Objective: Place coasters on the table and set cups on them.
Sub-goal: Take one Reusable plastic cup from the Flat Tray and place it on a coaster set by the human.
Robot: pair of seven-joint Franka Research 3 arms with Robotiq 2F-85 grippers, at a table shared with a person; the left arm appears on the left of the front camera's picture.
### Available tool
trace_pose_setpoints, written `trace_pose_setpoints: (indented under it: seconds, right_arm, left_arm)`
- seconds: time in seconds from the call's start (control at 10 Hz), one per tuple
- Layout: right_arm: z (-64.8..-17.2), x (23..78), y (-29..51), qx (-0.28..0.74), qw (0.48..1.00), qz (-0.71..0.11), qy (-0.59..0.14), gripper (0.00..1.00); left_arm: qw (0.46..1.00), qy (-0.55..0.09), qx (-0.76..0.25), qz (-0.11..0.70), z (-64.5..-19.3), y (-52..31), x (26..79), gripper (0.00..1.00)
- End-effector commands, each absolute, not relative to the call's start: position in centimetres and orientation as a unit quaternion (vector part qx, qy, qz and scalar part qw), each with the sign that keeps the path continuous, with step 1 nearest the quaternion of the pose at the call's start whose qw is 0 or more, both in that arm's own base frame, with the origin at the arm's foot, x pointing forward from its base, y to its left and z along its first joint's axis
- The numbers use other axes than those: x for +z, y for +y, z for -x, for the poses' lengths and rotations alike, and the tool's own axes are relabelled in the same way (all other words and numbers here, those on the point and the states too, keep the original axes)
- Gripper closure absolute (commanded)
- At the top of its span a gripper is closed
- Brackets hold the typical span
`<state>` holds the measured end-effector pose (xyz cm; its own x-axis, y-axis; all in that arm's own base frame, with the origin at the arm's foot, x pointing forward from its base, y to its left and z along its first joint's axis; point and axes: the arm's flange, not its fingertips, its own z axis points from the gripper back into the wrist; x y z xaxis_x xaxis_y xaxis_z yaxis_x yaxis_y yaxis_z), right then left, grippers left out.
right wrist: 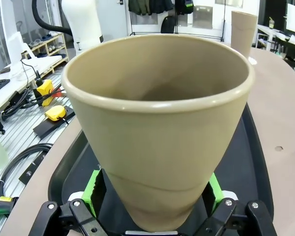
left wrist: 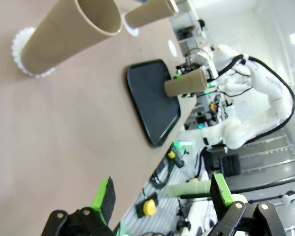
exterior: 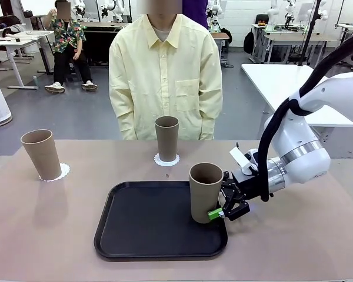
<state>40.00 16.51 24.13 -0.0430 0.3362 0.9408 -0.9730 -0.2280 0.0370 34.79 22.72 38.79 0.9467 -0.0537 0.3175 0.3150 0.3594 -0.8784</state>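
While two cups already stand on coasters toward the counter's (exterior: pixel 59 235) far edge, the right pincer (exterior: pixel 228 207), pads spread, straddles the third cup (exterior: pixel 205 192) on the black tray (exterior: pixel 153 226), likely readying a lift; the left pincer (left wrist: pixel 160 196) hangs spread, empty.

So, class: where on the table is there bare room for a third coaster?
Bare: the table's near-left corner, and between the left cup and middle cup. Crowded: the tray's right edge, where the right gripper straddles a cup.
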Motion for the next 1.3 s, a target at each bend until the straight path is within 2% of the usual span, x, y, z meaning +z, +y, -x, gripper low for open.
trace_pose_setpoints:
  seconds: [0.0,0.1,0.2,0.3,0.4,0.5,0.6,0.7,1.0,1.2]
  right_arm:
    - [-40.6,23.7,17.7,0.626,0.517,-0.467,-0.35,0.0]
    - [-40.7,23.6,17.6,0.63,0.508,-0.476,-0.344,0.58]
    - [-40.8,23.6,17.5,0.626,0.51,-0.479,-0.346,0.59]
    - [-40.8,23.5,17.4,0.626,0.509,-0.48,-0.345,1.0]
    - [-40.8,23.5,17.4,0.626,0.508,-0.481,-0.344,0.64]
    - [-40.8,23.5,17.4,0.626,0.508,-0.481,-0.345,1.0]
    - [-40.6,24.1,17.2,0.617,0.516,-0.477,-0.353,1.0]
    - [-39.9,26.2,16.7,0.591,0.551,-0.476,-0.347,1.0]
    - [-37.3,36.7,14.1,0.58,0.56,-0.444,-0.391,1.0]
    - [-36.8,41.3,13.0,0.563,0.575,-0.43,-0.408,1.0]
  left_arm:
    - [0.817,-0.117,-0.115,0.553,-34.8,22.6,39.0,0.0]
    - [0.817,-0.117,-0.115,0.553,-34.8,22.6,39.0,0.0]
    - [0.817,-0.117,-0.115,0.553,-34.8,22.6,39.0,0.0]
    - [0.817,-0.117,-0.115,0.553,-34.8,22.6,39.0,0.0]
    - [0.817,-0.117,-0.115,0.553,-34.8,22.6,39.0,0.0]
    - [0.817,-0.117,-0.115,0.553,-34.8,22.6,39.0,0.0]
    - [0.817,-0.117,-0.115,0.553,-34.8,22.6,39.0,0.0]
    - [0.817,-0.117,-0.115,0.553,-34.8,22.6,39.0,0.0]
    - [0.817,-0.117,-0.115,0.553,-34.8,22.6,39.0,0.0]
    - [0.817,-0.117,-0.115,0.553,-34.8,22.6,39.0,0.0]
